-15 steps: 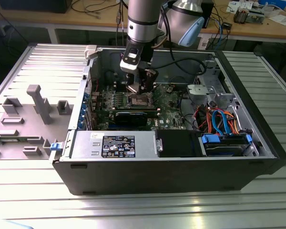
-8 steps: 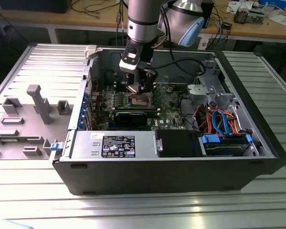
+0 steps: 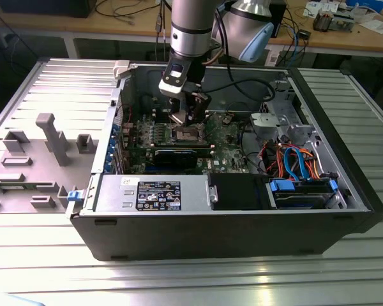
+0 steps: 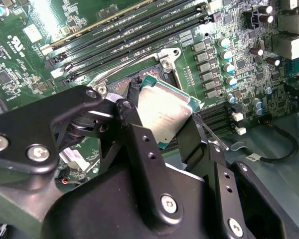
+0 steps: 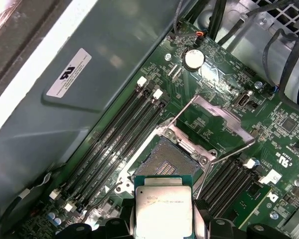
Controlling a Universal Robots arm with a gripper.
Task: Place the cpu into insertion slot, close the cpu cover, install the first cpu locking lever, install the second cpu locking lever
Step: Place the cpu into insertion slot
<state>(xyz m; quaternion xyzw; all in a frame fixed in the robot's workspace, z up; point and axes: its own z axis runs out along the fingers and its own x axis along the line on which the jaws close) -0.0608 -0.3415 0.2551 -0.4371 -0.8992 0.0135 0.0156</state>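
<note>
In both wrist views the cpu (image 4: 164, 112) (image 5: 163, 209), a flat square chip with a silvery metal top, sits between my gripper's black fingers (image 4: 132, 117). My gripper (image 4: 162, 124) (image 5: 163, 221) is shut on it. The chip hangs tilted just above and beside the insertion slot (image 5: 167, 157), whose dark contact field lies bare inside its metal rim. The cpu cover (image 5: 217, 117), a thin metal frame with a square cut-out, stands swung open beyond the slot. In the exterior view my gripper (image 3: 188, 115) hovers over the socket area (image 3: 188, 132) inside the open computer case.
Long black memory slots (image 5: 124, 134) run beside the socket, close to the grey case wall (image 5: 89, 79). A coin battery (image 5: 193, 59) sits beyond the cover. A power supply (image 3: 153, 191) and drive cables (image 3: 293, 162) fill the case's near side. A grey fixture tray (image 3: 45, 146) lies at the exterior view's left.
</note>
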